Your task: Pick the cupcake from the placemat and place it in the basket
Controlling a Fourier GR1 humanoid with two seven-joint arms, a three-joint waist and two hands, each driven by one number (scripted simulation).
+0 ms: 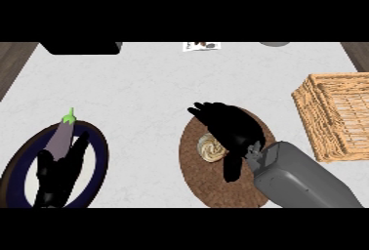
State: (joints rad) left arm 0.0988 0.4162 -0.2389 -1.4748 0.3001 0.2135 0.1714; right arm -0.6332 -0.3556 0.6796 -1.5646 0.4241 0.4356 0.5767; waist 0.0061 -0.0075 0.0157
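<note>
Cupcake [210,148] on round placemat [216,190], just left of right hand [232,129], fingers spread above, not yet closed. Likely light, soft-topped; best gripped low around the sides. Basket [338,117] well right.

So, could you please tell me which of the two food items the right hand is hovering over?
The cupcake on the round brown placemat: the right hand is directly over it. The eggplant lies far off on the dark-rimmed plate, by the left hand.
</note>
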